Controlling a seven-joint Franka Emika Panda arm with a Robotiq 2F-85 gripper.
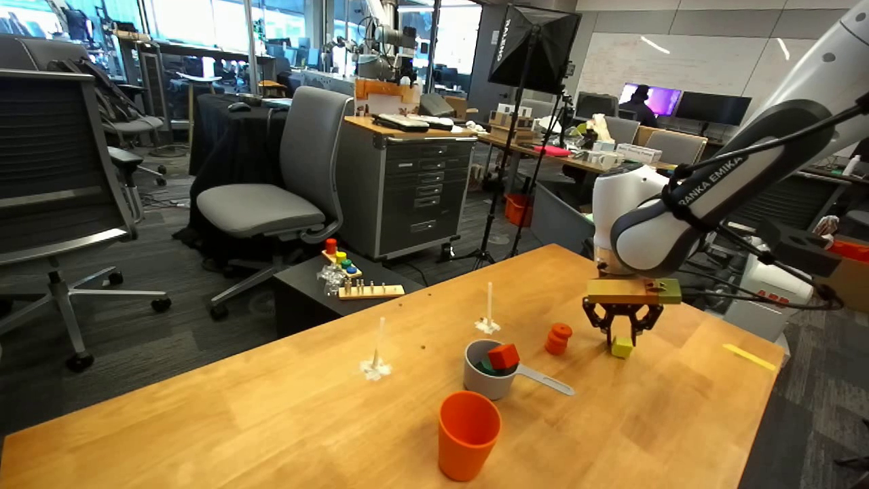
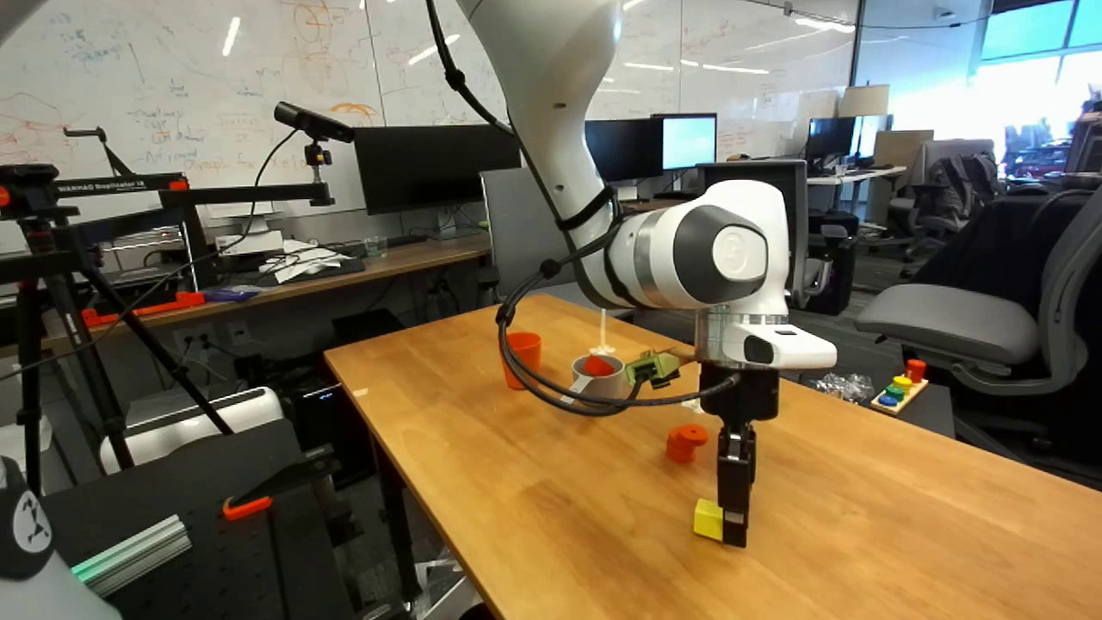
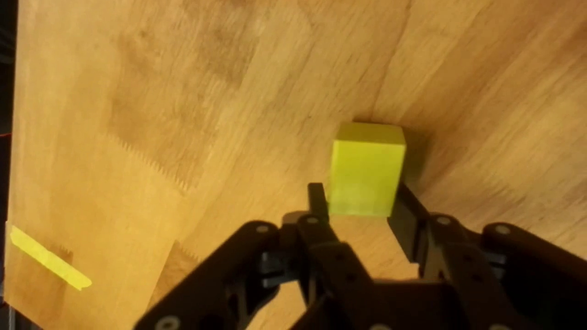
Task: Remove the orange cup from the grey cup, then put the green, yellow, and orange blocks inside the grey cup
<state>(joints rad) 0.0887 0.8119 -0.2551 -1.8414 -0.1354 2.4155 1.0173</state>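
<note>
“RANKA EMIKA” on the white-and-grey robot arm [image 1: 719, 193]; “WANHAO Duplicator” along a long black bar [image 2: 120, 183]; handwriting on the wide white whiteboard [image 2: 245, 82], illegible.

Light-brown wooden table [image 1: 271, 414], tapered orange plastic cup [image 1: 468, 435] upright, round long-handled grey plastic cup [image 1: 485, 389] near it, rounded orange-red piece [image 1: 558, 338], small yellow cube-shaped block [image 1: 621, 349], two thin pale sticks [image 1: 489, 302] standing apart, flat yellow strip [image 1: 749, 357] near a corner

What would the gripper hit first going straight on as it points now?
The tabletop, most likely: the gripper points down, a finger on either side of the yellow block. Whether the tips are touching the tabletop is unclear.
</note>
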